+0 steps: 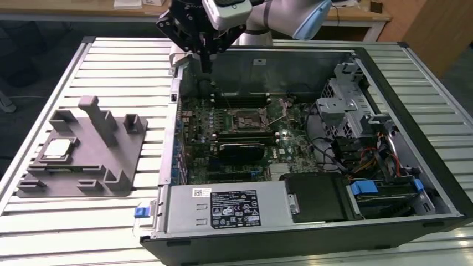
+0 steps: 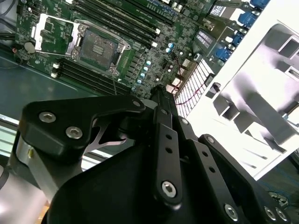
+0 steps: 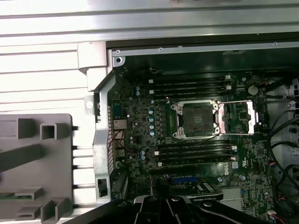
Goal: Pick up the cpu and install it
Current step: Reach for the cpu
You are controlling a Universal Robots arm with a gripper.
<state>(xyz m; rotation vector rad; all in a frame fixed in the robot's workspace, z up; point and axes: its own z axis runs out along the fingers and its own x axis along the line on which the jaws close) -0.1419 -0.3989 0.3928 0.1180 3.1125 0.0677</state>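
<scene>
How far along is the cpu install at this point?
Done: the socket stands open and empty. In hand: nothing; the end effector hangs shut over a corner of the case, apart from the cpu, which lies on the grey fixture plate. Left: both pickup and installation.

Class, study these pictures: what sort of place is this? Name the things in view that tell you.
Probably a robotics lab bench for computer assembly: an open computer case lies on a slatted metal table, a robot arm hangs over it, and the cpu sits on a grey fixture plate.
</scene>
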